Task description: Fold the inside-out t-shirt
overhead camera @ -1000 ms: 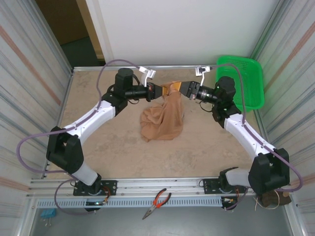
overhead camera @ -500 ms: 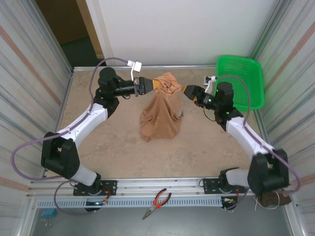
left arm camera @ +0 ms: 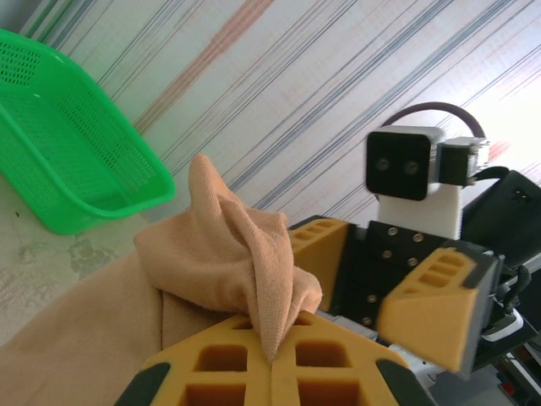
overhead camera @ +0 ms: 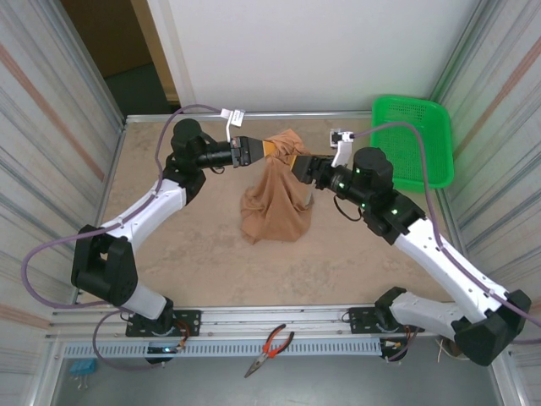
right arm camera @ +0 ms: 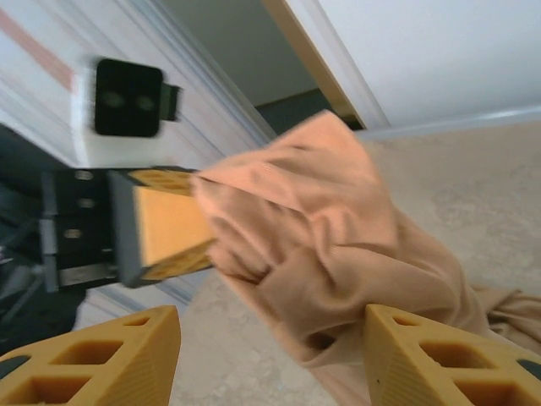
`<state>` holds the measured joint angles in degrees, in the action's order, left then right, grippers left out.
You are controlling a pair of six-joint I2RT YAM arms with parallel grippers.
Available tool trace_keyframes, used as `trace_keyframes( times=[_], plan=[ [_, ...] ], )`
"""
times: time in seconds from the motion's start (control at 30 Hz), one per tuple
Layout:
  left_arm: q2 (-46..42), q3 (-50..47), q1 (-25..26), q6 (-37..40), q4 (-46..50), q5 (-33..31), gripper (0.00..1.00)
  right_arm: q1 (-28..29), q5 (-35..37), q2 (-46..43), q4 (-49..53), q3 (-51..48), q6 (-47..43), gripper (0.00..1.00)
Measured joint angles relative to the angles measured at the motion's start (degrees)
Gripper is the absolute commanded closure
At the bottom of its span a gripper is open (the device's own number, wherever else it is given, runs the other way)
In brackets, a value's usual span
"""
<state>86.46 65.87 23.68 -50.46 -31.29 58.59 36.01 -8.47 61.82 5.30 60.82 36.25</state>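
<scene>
Inside-out t-shirt is hanging from the left pincer, tan fabric draping down from its tip, with the lower part bunching on the table below and a bit to the right pincer's side. The left pincer is clamping shut on a peak of the cloth. In the left wrist view the fabric is pinching up through the seam between the closed yellow fingers.

Right pincer is hovering just beside the left one, facing it, with the raised bunch of shirt between the two. Its jaws are standing apart. In the right wrist view both yellow fingers are sitting wide at the bottom corners, and the shirt is bulging just ahead of the gap, not squeezed. The left pincer is showing beyond the cloth there. From the left wrist, the right pincer is sitting just behind the fabric peak, jaws parted.

Green basket is sitting behind the right pincer, well apart from the shirt. Pliers are lying on the near rail, far from both pincers.
</scene>
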Motion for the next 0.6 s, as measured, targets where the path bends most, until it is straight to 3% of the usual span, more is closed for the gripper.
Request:
trace_keyframes(
  times=[0.07,0.13,0.2,0.27,0.3,0.43,0.53,0.6],
  plan=[
    [0.0,0.0,0.0,0.0,0.09,-0.09,1.0,0.02,1.27,2.21,0.5,0.13,0.04,0.39],
    [0.0,0.0,0.02,-0.02,0.11,-0.09,1.0,0.02,2.56,4.11,0.48,0.13,0.11,0.45],
    [0.0,0.0,0.04,-0.07,0.11,-0.07,1.0,-0.09,3.48,5.9,0.28,0.15,0.09,0.65],
    [0.02,-0.02,0.07,-0.66,-0.13,-0.02,1.0,-0.72,3.72,7.45,-0.11,0.17,0.11,0.92],
    [0.07,-0.13,0.04,-0.98,-0.59,-0.02,1.0,-1.36,3.3,8.07,-0.35,0.2,0.22,1.0],
    [0.55,-2.27,-0.17,-3.74,-4.2,-0.07,1.0,-6.32,-2.91,8.35,-1.6,0.2,0.76,1.0],
    [2.56,-4.15,-1.4,-6.49,-8.0,-0.17,1.0,-11.61,-13.68,7.76,-4.83,-0.07,1.22,1.0],
    [4.59,-4.83,-2.27,-8.0,-9.6,-0.5,0.77,-14.34,-21.0,6.82,-8.92,-1.36,2.4,1.0]
  ],
)
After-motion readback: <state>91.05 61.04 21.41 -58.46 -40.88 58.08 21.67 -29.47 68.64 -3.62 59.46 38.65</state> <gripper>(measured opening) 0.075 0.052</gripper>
